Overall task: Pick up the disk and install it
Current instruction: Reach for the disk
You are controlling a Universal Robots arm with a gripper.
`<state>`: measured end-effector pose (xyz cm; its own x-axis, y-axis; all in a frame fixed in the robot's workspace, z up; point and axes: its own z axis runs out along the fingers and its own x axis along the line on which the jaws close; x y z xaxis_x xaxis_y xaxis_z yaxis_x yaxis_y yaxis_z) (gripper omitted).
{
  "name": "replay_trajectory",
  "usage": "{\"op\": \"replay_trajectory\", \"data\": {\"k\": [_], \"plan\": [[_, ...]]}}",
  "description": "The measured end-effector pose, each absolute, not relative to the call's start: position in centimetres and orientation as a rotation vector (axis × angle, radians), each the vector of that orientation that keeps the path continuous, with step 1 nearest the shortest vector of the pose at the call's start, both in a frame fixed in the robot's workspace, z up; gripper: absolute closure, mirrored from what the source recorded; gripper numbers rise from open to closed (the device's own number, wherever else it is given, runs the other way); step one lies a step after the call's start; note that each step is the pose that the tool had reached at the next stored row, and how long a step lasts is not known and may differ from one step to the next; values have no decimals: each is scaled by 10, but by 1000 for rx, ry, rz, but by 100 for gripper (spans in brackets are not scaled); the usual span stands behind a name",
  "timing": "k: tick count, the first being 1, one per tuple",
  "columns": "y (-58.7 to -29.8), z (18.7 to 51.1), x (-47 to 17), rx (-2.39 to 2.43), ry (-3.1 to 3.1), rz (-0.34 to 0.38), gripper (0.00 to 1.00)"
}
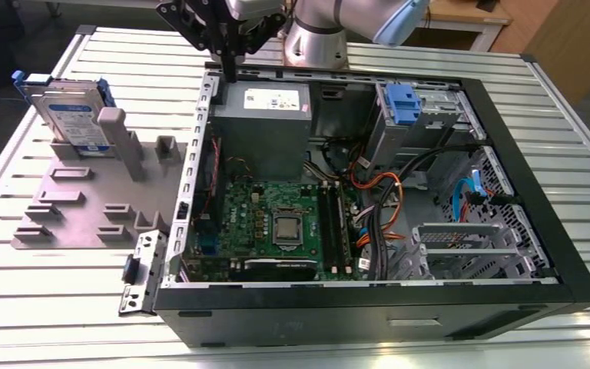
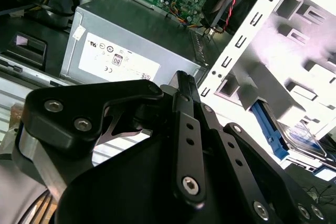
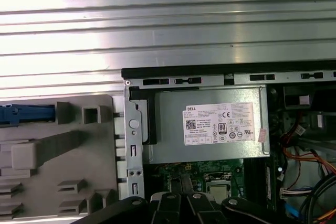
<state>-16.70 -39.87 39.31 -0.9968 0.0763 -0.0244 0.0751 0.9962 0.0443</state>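
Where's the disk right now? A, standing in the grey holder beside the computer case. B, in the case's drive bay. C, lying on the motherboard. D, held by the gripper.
A: the disk stands in the grey holder, outside the computer case.

I work over wide silver metal table top of long ribbed slats (image 1: 59,323); slats run across exterior view, left to right. Strong light: bright glare bands on same slats in first wrist view (image 3: 168,61). Beyond table's far edge I see pale wooden desk (image 1: 467,21), brown wooden cabinet panel (image 1: 567,42) at exterior view's right, dark floor (image 1: 3,46) at its left.
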Motion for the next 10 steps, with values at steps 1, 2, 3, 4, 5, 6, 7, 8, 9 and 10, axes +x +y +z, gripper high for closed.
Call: {"op": "replay_trajectory", "data": {"k": [1, 2, 3, 4, 5, 6, 7, 8, 9, 10], "plan": [[-399, 393, -167, 118, 3113, 67, 89], [-399, 393, -168, 118, 3112, 68, 89], [-399, 393, -168, 118, 3112, 68, 89], [-399, 393, -168, 118, 3113, 68, 89], [-399, 393, -168, 118, 3113, 68, 89], [-399, 393, -168, 118, 3112, 68, 89], [-399, 393, -168, 118, 3112, 68, 89], [-399, 393, -168, 118, 3113, 68, 89], [-399, 393, -169, 118, 3113, 68, 89], [-399, 393, -169, 118, 3112, 68, 89]]}}
